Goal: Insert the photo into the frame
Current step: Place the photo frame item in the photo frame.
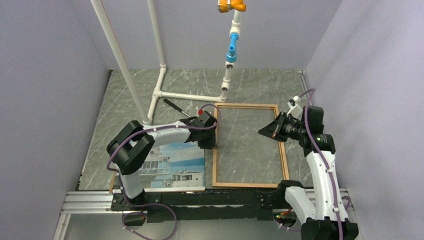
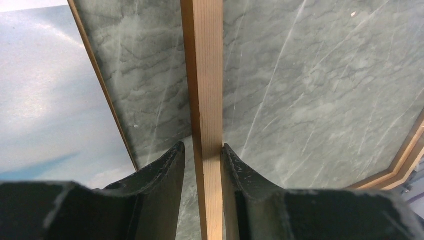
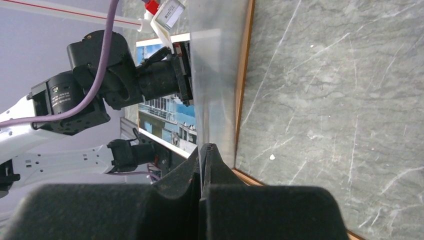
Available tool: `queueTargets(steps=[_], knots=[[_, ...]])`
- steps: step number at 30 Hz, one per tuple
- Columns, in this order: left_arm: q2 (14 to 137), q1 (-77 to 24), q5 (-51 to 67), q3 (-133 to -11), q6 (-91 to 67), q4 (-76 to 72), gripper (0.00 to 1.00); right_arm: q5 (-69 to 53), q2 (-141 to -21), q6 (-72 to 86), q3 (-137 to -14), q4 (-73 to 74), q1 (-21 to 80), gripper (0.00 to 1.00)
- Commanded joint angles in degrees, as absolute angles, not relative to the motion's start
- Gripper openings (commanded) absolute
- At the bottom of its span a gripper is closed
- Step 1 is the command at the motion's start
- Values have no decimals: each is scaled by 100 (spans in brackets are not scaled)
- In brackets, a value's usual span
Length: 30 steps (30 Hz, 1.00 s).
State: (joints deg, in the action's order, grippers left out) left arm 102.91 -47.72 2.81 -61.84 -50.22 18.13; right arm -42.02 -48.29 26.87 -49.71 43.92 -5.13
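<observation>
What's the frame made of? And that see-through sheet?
The frame looks like bare light wood, matte, with fine straight grain along its rail. The see-through sheet in the right gripper looks like clear plastic or maybe glass, showing pale reflections.

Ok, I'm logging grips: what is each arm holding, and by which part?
Left fingers look part open around the frame at its left rail; right fingers pinch what seems a clear sheet by its edge.
</observation>
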Motion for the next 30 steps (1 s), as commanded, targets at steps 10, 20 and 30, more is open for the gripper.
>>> queueTargets(steps=[10, 20, 30], knots=[[10512, -4795, 18, -6178, -4834, 2206, 35, -4415, -4902, 3144, -5380, 4498, -466, 0], [9854, -4770, 65, -5687, -4803, 1487, 52, -4601, -5114, 2912, -5260, 4499, -470, 0], [9143, -4657, 96, -5029, -4901, 797, 52, -4527, -5141, 2791, -5355, 4621, -470, 0]])
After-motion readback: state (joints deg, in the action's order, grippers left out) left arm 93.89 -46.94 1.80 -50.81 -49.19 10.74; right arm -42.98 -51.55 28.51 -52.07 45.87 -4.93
